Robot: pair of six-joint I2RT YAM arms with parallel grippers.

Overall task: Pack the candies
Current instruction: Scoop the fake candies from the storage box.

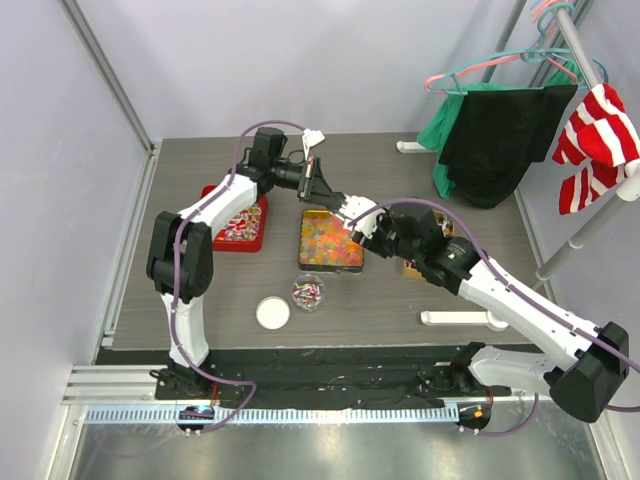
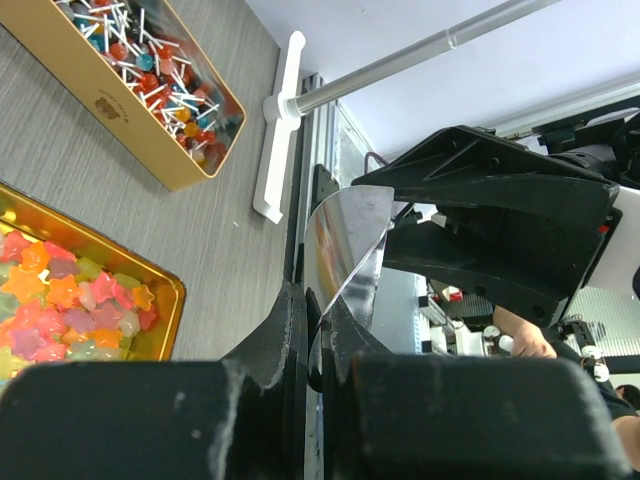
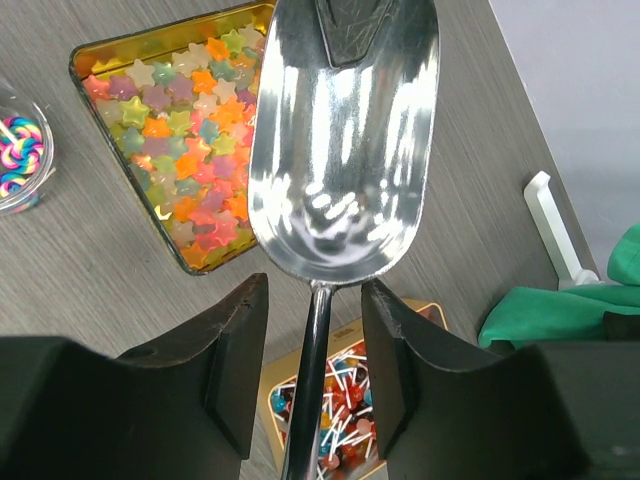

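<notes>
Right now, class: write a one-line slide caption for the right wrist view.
Empty metal scoop, its handle between the right hand's parted fingers, by a gold tin of star candies.

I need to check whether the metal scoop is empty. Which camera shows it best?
The right wrist view: the scoop fills the frame, bowl facing the lens, nothing in it. The left wrist view shows only its curved side; the top external view shows a small dark sliver.

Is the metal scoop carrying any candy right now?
No, the scoop is bare shiny metal inside; the star candies lie in the gold tin.
</notes>
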